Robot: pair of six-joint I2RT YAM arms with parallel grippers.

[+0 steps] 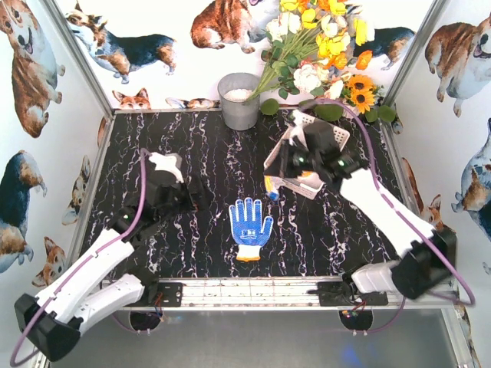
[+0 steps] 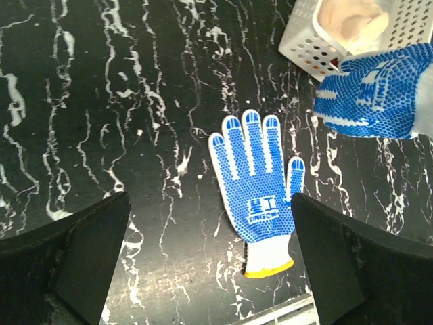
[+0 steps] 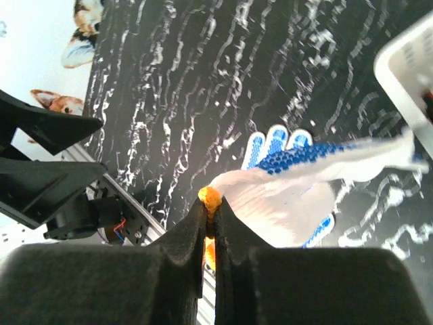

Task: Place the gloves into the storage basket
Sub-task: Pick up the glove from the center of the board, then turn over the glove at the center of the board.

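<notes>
Left fingers (image 2: pixel 67 257) stood wide apart, empty, above a blue dotted glove (image 2: pixel 260 193) flat on the counter (image 2: pixel 101 101) at 6 o'clock. Right fingers (image 3: pixel 183 250) were clamped on only the orange cuff of a second blue glove (image 3: pixel 284 196), beside the storage basket (image 2: pixel 301 44) at 1 o'clock; it might slip or snag the rim. Only the right wrist view showed that pinch.

We look down from high behind the near edge onto the whole black marbled table (image 1: pixel 199 153). Both wrist cameras sit much nearer, angled down at it. Top and left wrist views share the flat blue glove (image 1: pixel 251 223).
</notes>
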